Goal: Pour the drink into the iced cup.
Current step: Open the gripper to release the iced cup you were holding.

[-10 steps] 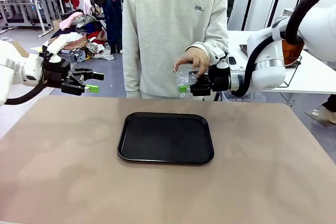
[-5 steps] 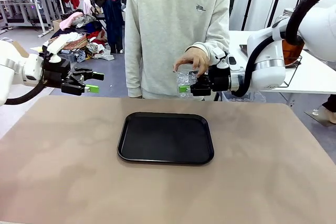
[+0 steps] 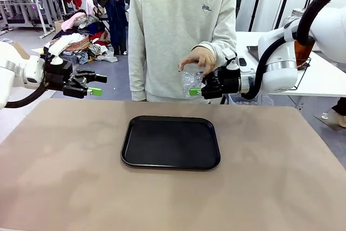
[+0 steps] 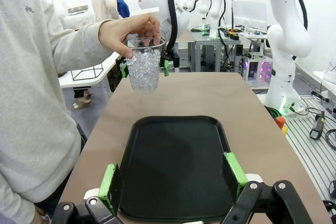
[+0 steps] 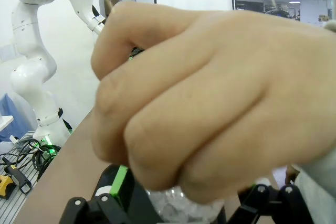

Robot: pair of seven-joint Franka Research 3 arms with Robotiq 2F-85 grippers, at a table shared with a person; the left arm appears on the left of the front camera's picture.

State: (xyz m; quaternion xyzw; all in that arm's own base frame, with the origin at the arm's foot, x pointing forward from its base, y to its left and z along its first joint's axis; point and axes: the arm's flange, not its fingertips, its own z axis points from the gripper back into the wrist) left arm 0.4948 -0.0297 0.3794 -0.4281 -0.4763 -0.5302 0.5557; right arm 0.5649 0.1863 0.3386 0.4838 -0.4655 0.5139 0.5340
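In person's hand, ice-filled cup.

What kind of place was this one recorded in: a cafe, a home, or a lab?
Most likely a robotics lab or data-collection room, not a cafe. More white robot arms stand at other benches with cables and electronics, and a heap of clothes lies on the floor behind the tan table.
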